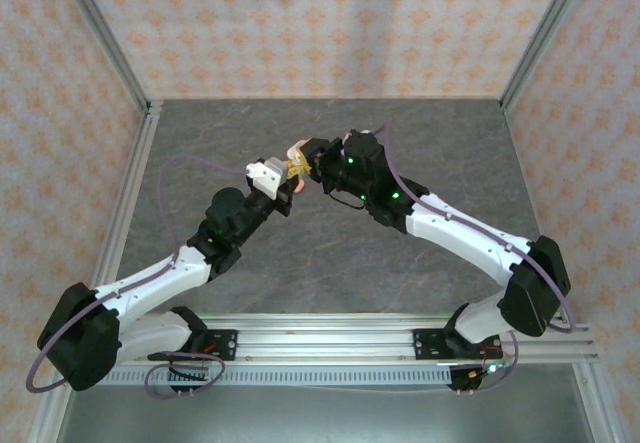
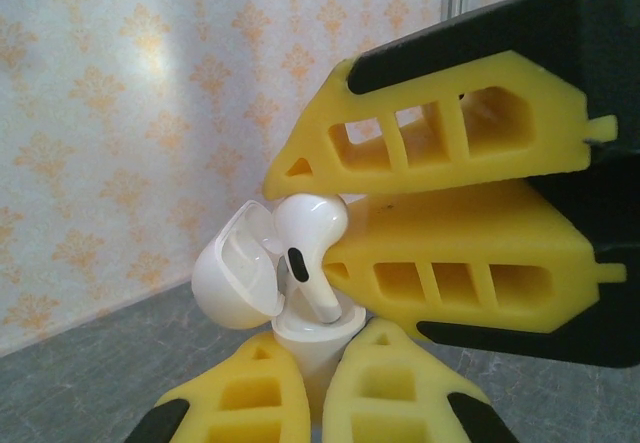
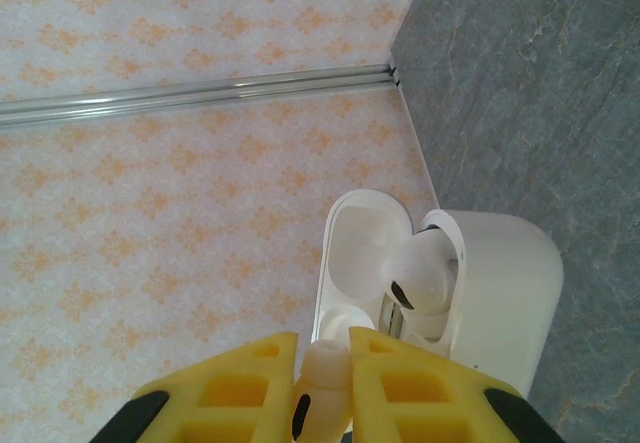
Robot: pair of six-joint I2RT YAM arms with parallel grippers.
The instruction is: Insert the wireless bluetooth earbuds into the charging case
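Step in hand: seating the second bud. The right pincer (image 3: 322, 348) is clamped on a small white stemmed plastic earbud (image 3: 322, 383), pinched between its tips and poking just ahead of them. The left pincer (image 2: 318, 363) is closed on the base of the white pebble-shaped plastic charging case (image 3: 500, 293). The case stands upright between its tips with the hinged lid (image 3: 368, 228) flipped open. Both are held up off the grey marbled table (image 1: 330, 258).

A second white stemmed earbud (image 3: 425, 281) already sits in the bay off to the right of the right pincer's tips. The free bay (image 3: 345, 321) is just ahead of those tips; touching or not, can't tell.

In the left wrist view a white bud stands stem-down in the case mouth, right above the left pincer's tips and beside the right pincer's yellow fingers (image 2: 450, 143). Which of the two buds it is, can't tell.

To do it well:
- Line the stem up with the bay axis and go straight in with small moves.
- Stay clear of the seated bud and the lid.
- The left pincer should hold the case rigid, with no tilt.
- Let go only once the head sits flush.

Risks: the pinch on slick plastic is thin, so the bud may twist or pop out. A sideways push could shift the case in its grip.

Writing: none readable. No logo or label shows on the case, buds or pincers. The wall (image 3: 150, 213) carries an orange motif only.
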